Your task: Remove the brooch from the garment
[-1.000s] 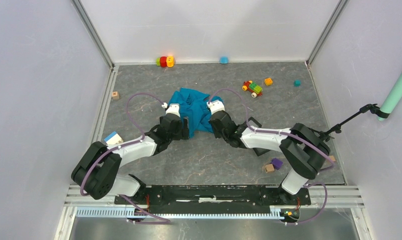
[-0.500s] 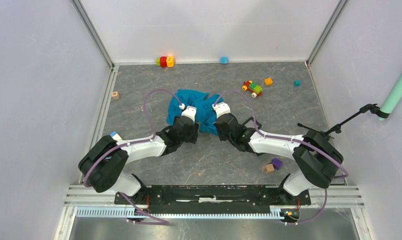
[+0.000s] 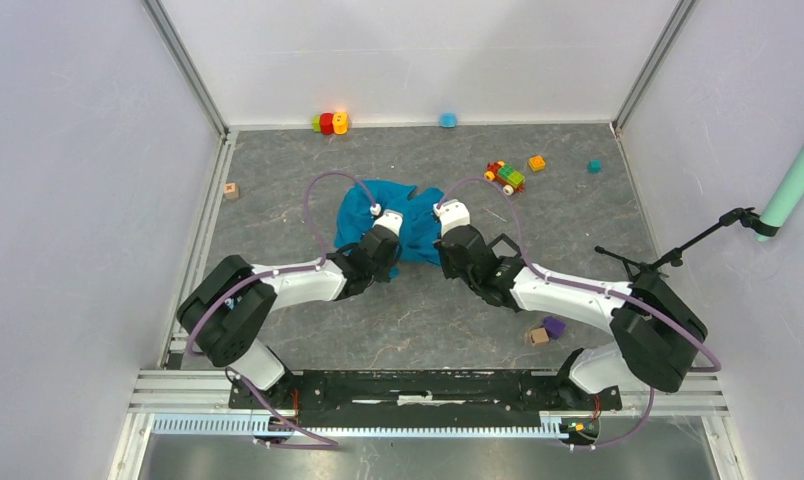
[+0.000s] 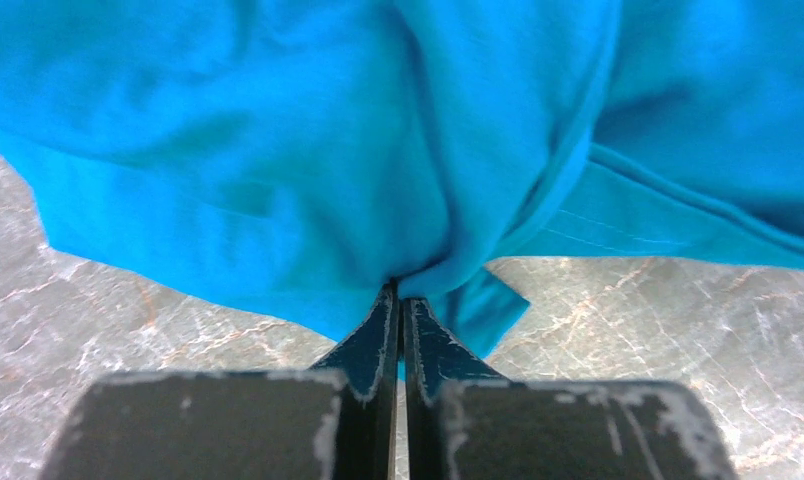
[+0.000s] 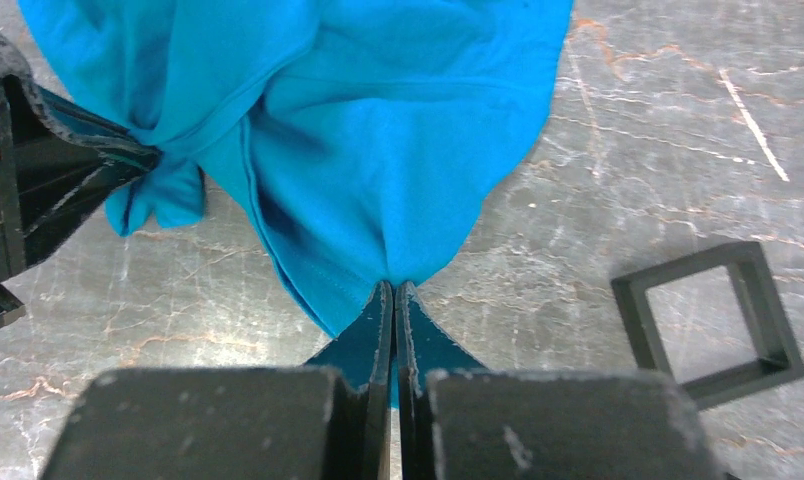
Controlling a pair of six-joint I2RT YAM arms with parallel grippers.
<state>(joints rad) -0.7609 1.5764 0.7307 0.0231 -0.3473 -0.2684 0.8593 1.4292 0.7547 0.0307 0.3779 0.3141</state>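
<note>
The garment point(image 3: 378, 205) is a bright blue cloth, bunched on the grey marbled table between the two arms. My left gripper point(image 4: 399, 290) is shut, pinching a fold at the cloth's near edge point(image 4: 418, 200). My right gripper point(image 5: 393, 285) is shut on the lower corner of the same garment point(image 5: 378, 130), to the right of the left one. In the right wrist view the left gripper's black fingers point(image 5: 78, 180) show at the left edge, clamped on the cloth. The brooch is hidden in every view.
A black square frame point(image 5: 713, 320) lies on the table right of my right gripper. Toy blocks sit at the back point(image 3: 330, 122), point(image 3: 505, 177), a purple one point(image 3: 553, 326) near the right arm. White walls close in the table.
Both arms have moved slightly to the right. The left gripper, open earlier, has shut on a fold of the garment; the cloth has bunched and shifted slightly.
</note>
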